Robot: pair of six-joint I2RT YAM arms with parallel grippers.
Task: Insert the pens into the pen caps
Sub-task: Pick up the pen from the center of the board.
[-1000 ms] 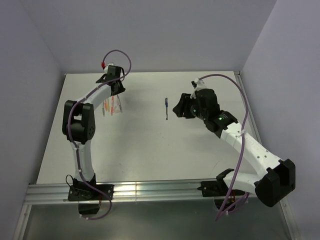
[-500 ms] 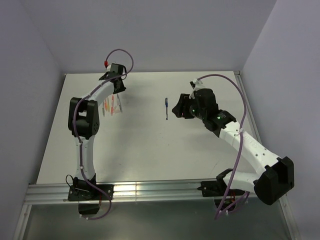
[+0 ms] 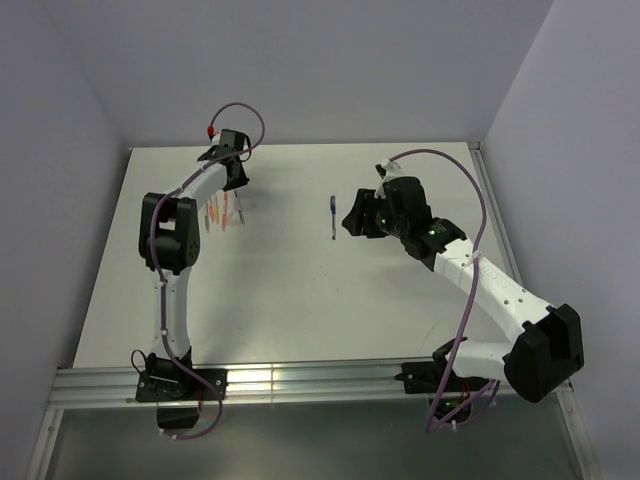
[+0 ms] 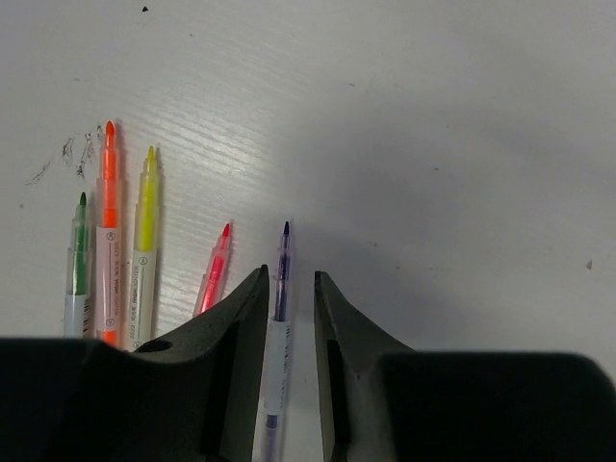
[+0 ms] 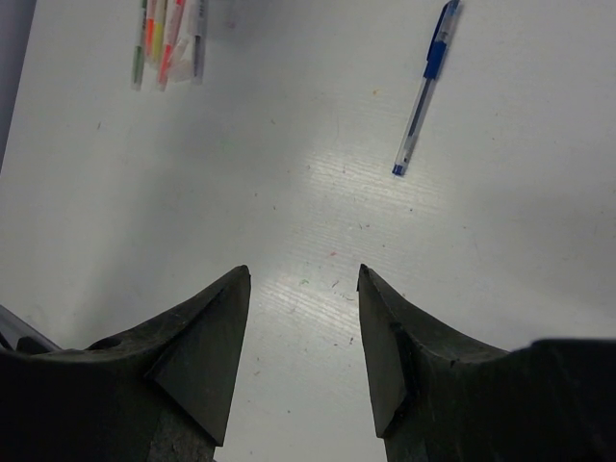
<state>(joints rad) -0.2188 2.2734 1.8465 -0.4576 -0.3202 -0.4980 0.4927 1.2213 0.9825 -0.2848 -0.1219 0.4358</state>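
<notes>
In the left wrist view several pens lie side by side on the white table: green [image 4: 79, 255], orange [image 4: 108, 241], yellow [image 4: 144, 241], red [image 4: 214, 277] and a dark blue one [image 4: 280, 308]. My left gripper [image 4: 291, 272] is low over them and straddles the dark blue pen. Its jaws are narrowly open, with a gap on the pen's right side. A blue ballpoint pen [image 3: 333, 216] lies alone mid-table. My right gripper [image 5: 304, 269] hovers half open and empty, short of that pen [image 5: 423, 91]. The ballpoint pen's cap is in view.
From above, the pen cluster [image 3: 225, 212] sits at the back left under my left gripper [image 3: 236, 198]. My right gripper [image 3: 352, 222] is just right of the blue pen. Grey walls close the table's back and sides; an aluminium rail [image 3: 300, 382] runs along the near edge.
The right gripper has crept slightly left toward the blue pen. The left arm's elbow shifted a little while its gripper stayed over the pens.
</notes>
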